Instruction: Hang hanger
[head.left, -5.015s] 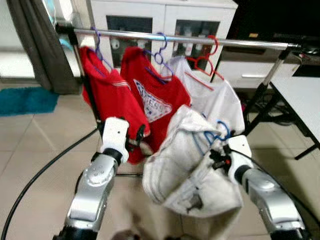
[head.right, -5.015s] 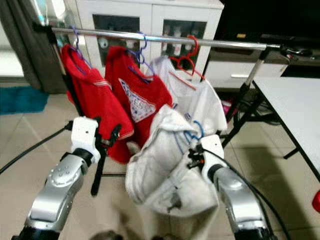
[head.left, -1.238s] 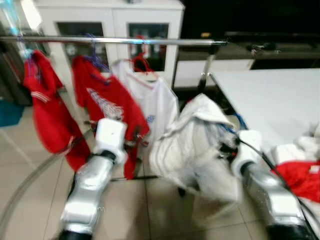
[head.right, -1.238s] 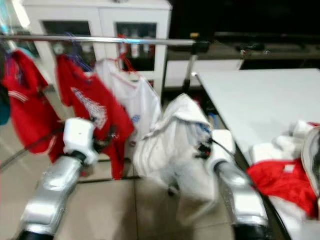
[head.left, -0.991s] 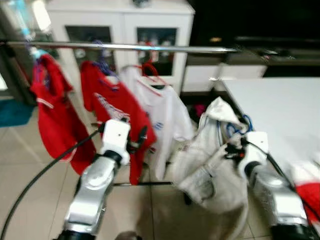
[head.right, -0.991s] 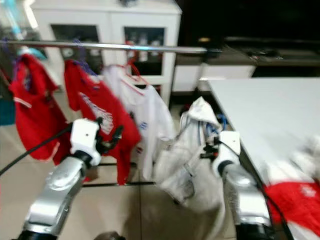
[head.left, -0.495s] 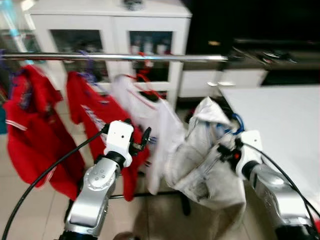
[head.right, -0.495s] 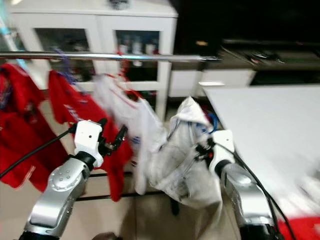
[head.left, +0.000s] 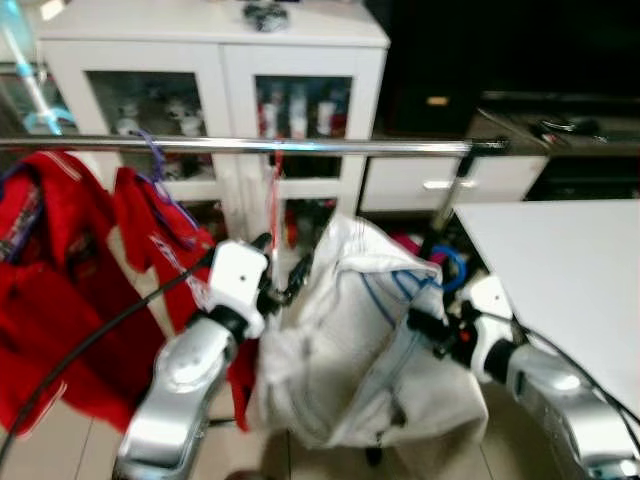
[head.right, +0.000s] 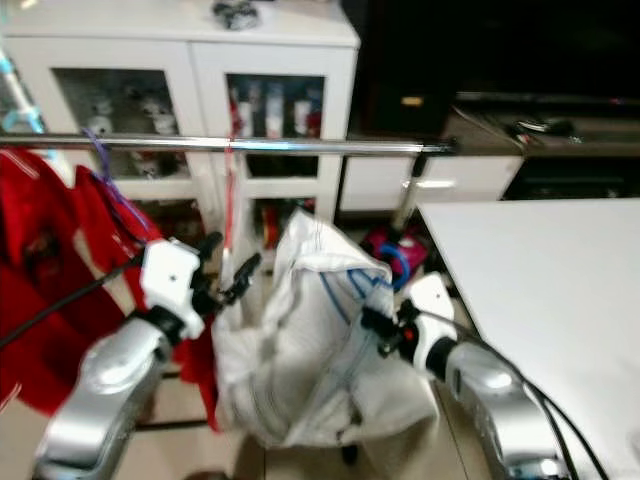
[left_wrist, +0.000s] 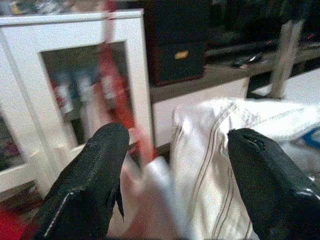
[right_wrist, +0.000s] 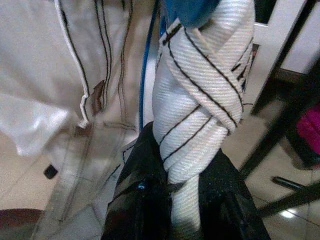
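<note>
I'm holding my right gripper (head.left: 425, 325) forward at chest height, its fingers pinching the white garment (head.left: 340, 350) bunched around the blue hanger (head.left: 447, 268), below the rail (head.left: 300, 146). My left gripper (head.left: 285, 280) is reaching toward the garment's other side, fingers spread with nothing between them. No writing is readable. Since half a second ago the garment is hanging nearer the rail, covering the white shirt.

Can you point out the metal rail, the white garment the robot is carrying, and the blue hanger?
metal rail (head.left: 330, 147), left eye view, bare middle stretch.
white garment (head.left: 340, 350), left eye view, front of the cloth.
blue hanger (head.left: 452, 268), left eye view, curved hook.
</note>
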